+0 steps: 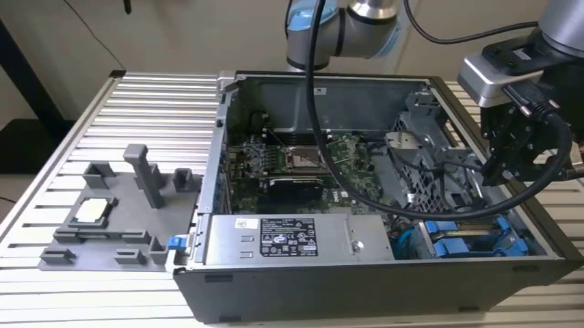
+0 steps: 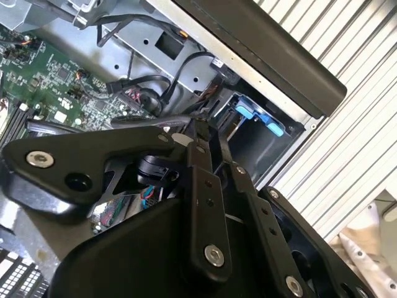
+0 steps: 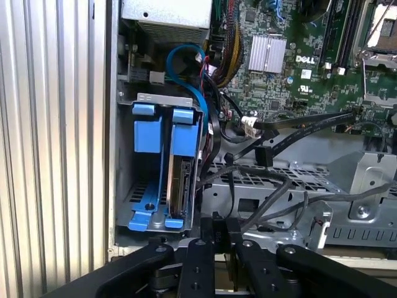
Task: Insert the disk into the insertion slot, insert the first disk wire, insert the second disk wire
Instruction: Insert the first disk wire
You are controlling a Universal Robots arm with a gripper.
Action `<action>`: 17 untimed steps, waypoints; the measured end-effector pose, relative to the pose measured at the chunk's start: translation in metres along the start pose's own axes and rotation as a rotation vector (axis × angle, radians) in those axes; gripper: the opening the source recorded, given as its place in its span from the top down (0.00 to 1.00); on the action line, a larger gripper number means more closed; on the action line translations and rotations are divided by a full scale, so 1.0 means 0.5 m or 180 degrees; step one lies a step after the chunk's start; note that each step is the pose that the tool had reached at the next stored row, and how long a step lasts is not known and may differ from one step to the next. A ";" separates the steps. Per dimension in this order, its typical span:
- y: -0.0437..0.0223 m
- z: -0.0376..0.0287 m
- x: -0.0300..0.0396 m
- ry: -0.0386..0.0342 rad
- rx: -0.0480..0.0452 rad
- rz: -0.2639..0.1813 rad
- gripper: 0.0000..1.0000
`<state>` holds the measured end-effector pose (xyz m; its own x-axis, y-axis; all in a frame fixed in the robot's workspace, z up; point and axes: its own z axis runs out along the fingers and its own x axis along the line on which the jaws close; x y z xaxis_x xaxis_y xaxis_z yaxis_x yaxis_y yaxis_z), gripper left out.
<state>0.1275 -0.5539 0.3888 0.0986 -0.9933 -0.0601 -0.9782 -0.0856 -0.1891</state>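
**Disk seated, wire work in hand**

We are finding the flat silver-grey disk in its bright blue plastic frame [image 3: 177, 186] sitting edge-on inside the narrow grey sheet-metal insertion slot [image 3: 162, 99]. In the exterior view that bay is lying toward five o'clock of the open dark computer case [image 1: 365, 290]. We are therefore judging the disk step done and the first-wire step in hand.

The black pincer [image 3: 221, 218] is hanging over the case's rim near three o'clock in the exterior view. Its two sides are looking drawn together, most likely with something between them. Loose black cables [image 3: 273, 186] are trailing across the perforated metal cage close beside it, and we are seeing none of them plugged into the disk.

In our judgement the wire step is calling for a firm hold on one connector. It is also calling for lining that connector up squarely with the disk's end amid the tangle. The case is resting on a ribbed aluminium tabletop [image 1: 155, 109].
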 end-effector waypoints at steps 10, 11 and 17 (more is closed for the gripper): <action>-0.019 0.005 0.002 0.0030 -0.0225 0.0008 0.81; -0.024 0.007 0.003 0.0029 -0.0245 0.0009 0.81; -0.048 0.023 0.006 0.0025 -0.0296 0.0014 0.81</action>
<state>0.1535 -0.5540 0.3821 0.0932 -0.9942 -0.0530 -0.9914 -0.0878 -0.0970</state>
